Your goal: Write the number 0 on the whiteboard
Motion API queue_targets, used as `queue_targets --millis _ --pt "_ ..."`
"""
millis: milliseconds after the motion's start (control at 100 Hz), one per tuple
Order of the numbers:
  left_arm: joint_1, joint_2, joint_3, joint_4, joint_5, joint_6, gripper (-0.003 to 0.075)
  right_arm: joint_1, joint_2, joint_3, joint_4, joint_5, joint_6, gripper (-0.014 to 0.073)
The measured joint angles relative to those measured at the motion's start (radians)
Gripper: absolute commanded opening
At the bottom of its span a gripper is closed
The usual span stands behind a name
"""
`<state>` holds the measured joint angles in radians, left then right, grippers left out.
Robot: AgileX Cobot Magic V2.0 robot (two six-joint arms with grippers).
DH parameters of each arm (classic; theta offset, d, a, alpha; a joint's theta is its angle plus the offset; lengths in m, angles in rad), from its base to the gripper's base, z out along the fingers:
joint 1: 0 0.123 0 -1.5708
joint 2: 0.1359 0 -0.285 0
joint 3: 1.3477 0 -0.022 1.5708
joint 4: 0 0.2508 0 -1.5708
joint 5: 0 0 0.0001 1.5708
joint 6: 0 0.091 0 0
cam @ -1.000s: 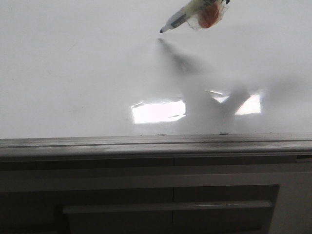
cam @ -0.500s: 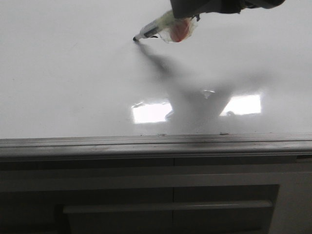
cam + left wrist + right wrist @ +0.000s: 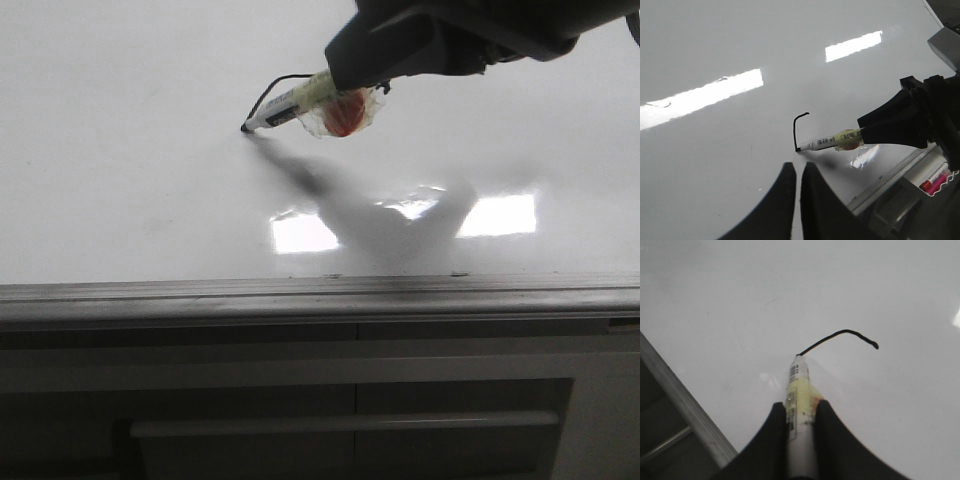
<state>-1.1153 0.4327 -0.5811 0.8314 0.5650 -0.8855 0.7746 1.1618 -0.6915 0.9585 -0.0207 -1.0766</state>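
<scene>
Glossy whiteboard [image 3: 140, 180] with rectangular glare, grey edge rail [image 3: 320, 295] along its near side above a drawer-fronted cabinet [image 3: 340, 420]. Right end effector [image 3: 799, 412] clenched on a marker [image 3: 285, 104], tip pressed to the board, long axis slanting down and to the left in the front view. Number 0 [image 3: 799, 131] only a short hooked black stroke, ending at the marker tip just ahead of that end effector. Left end effector [image 3: 798, 175] empty, fingers nearly together, hovering near the stroke.

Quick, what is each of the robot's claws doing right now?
Left gripper: nearly shut, holding nothing, above the whiteboard.
Right gripper: shut on the marker, tip on the board.
</scene>
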Motion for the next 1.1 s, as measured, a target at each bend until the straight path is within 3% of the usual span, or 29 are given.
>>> queue_targets --millis 550,1100 --pt "0.0 0.0 0.0 0.0 -0.002 -0.001 -0.001 -0.007 -0.085 0.091 0.033 0.008 0.002 -0.0046" --pt "0.0 0.0 0.002 0.0 -0.002 -0.001 -0.001 -0.157 -0.159 0.122 0.043 0.047 0.002 -0.0046"
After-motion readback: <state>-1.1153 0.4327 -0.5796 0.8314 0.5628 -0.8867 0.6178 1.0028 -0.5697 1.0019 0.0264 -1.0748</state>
